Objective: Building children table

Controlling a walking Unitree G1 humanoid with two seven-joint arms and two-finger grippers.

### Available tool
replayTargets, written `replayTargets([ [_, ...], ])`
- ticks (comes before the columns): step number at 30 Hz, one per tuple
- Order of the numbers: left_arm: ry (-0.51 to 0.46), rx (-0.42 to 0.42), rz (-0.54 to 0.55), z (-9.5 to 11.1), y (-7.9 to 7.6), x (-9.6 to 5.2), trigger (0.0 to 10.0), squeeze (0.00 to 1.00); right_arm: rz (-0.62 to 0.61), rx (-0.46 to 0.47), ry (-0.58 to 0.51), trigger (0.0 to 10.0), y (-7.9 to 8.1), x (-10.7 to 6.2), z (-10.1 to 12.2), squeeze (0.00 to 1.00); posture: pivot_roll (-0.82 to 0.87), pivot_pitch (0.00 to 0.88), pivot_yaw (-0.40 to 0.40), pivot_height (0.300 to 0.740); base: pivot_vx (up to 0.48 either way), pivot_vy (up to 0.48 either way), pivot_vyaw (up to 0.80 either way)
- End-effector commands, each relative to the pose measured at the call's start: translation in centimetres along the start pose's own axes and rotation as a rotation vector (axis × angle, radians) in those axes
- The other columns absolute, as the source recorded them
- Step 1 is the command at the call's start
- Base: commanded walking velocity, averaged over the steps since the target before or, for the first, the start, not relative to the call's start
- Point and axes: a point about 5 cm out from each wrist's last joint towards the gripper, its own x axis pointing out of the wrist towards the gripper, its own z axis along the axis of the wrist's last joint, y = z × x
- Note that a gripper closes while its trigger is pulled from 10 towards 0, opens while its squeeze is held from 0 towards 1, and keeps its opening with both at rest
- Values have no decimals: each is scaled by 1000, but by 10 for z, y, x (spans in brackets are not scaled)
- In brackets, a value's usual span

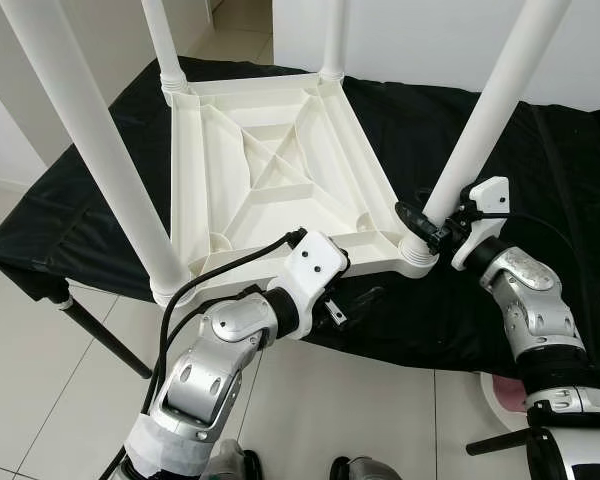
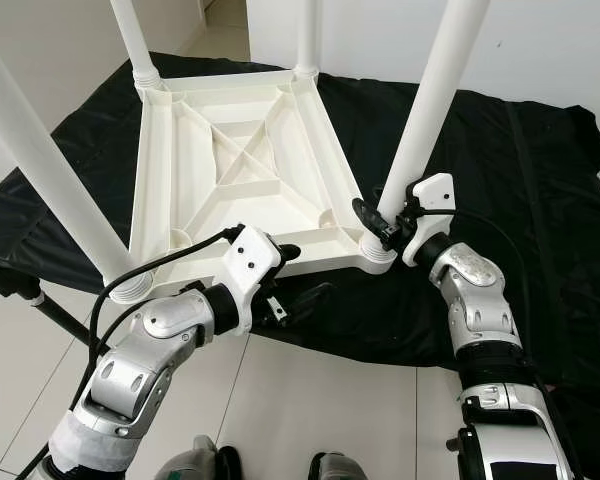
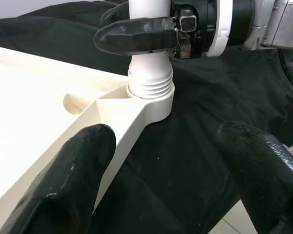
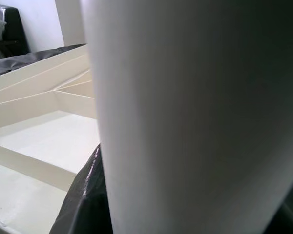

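Lower right of frame: right hand (image 1: pixel 427 222) clamped on white plastic tube leg (image 1: pixel 485 115) just above threaded socket of upturned cream tabletop (image 1: pixel 270 170) on black-draped bench (image 1: pixel 570 180), left hand (image 3: pixel 171 180) wide, possibly cross-threading if leg tilts.

So the right gripper (image 3: pixel 136 36) has its jaws clamped round the white leg (image 3: pixel 149 73) just above its threaded end, which sits in the upside-down tabletop's (image 3: pixel 34 112) corner socket, black cloth (image 3: pixel 195 97) underneath.
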Motion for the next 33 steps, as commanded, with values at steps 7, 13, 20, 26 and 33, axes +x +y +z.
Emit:
replayTargets([
  [7, 5, 4, 75, -2, 2, 3, 10000, 0, -176, 22, 144, 10000, 7, 0, -21, 0, -100, 75, 37, 740, 0, 0, 0],
  [13, -8, -3, 86, -1, 2, 6, 10000, 0, -407, 132, 103, 10000, 37, 7, -16, 0, -119, 75, 27, 740, 0, 0, 0],
  [20, -12, -6, 97, -2, 3, 8, 10000, 0, -617, 158, 93, 10000, 72, 3, -11, 0, -129, 74, 23, 740, 0, 0, 0],
  [26, -17, -1, 106, -2, 5, 9, 10000, 0, -606, 171, 67, 10000, 95, 8, 1, 0, -138, 66, 20, 740, 0, 0, 0],
  [33, -21, -11, 110, -3, 6, 8, 10000, 0, -490, 176, 64, 10000, 85, 4, 2, 0, -135, 62, 21, 740, 0, 0, 0],
])
